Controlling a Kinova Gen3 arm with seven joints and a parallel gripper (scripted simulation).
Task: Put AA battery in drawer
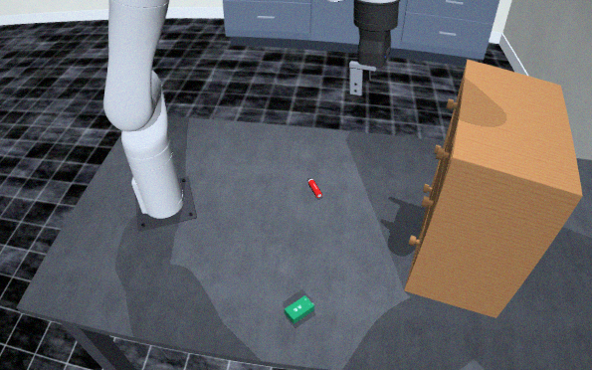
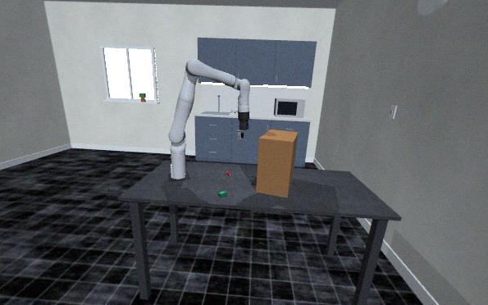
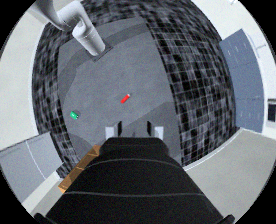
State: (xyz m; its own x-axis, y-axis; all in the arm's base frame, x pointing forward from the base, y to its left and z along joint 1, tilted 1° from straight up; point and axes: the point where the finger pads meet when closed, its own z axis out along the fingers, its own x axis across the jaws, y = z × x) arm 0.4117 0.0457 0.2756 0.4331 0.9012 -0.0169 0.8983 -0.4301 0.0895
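The claw (image 1: 363, 80) (image 2: 241, 134) (image 3: 134, 126) is spread wide, high up. The battery (image 1: 314, 188) (image 2: 228, 174) (image 3: 125, 98) lies on the table (image 1: 246, 239) (image 2: 321, 197) (image 3: 96, 82). It is round, so a bump from one finger could roll it away.

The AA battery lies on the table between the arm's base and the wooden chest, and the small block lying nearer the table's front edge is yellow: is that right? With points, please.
Not quite: the small block (image 1: 298, 309) (image 2: 222, 193) (image 3: 74, 115) is green, as the top view shows. The rest of the statement stands.
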